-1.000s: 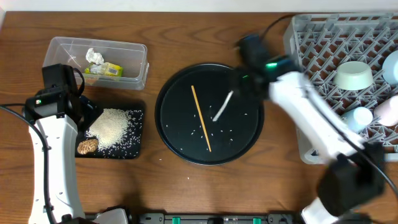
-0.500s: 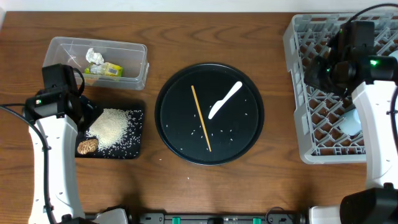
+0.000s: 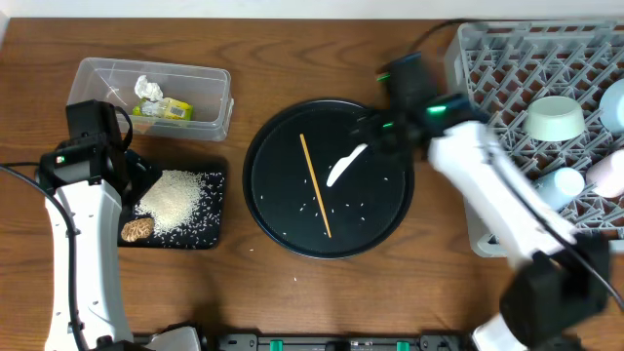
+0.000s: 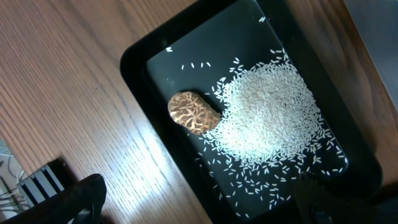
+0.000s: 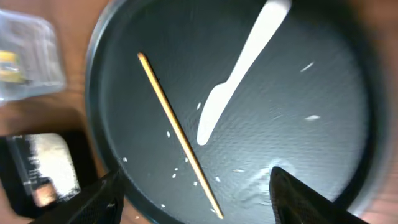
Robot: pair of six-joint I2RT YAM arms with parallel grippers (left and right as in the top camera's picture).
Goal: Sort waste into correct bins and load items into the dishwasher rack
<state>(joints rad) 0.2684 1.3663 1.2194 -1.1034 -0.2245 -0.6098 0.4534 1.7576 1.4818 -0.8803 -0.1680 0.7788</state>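
The white plastic knife (image 3: 347, 165) lies flat on the large round black tray (image 3: 283, 127), its blade end towards the tray's middle and its handle pointing up to the right. Just to its left, not touching it, the thin wooden chopstick (image 3: 315, 185) lies slanted across the same tray, with a few loose rice grains (image 3: 343, 208) scattered round both. The right tool (image 3: 375, 136) hangs over the tray's upper right part close to the knife's handle; in the wrist view its two fingers (image 5: 102, 199) stand wide apart with nothing between them. To the right, the grey dishwasher rack (image 3: 487, 234) holds the mint-white bowl (image 3: 555, 118), with a blue cup (image 3: 563, 182) and a pink-white cup (image 3: 606, 175) lower down. At the left of the bench (image 3: 292, 49), the shallow black tray (image 3: 210, 229) carries a heap of rice (image 3: 175, 200) with the brown food lump (image 3: 137, 228) touching its edge. The left tool (image 3: 132, 180) hovers over this tray, spread wide and empty. Behind it, the clear tub (image 3: 97, 73) contains the crumpled tissue (image 3: 148, 89) and the yellow-green wrapper (image 3: 168, 109).
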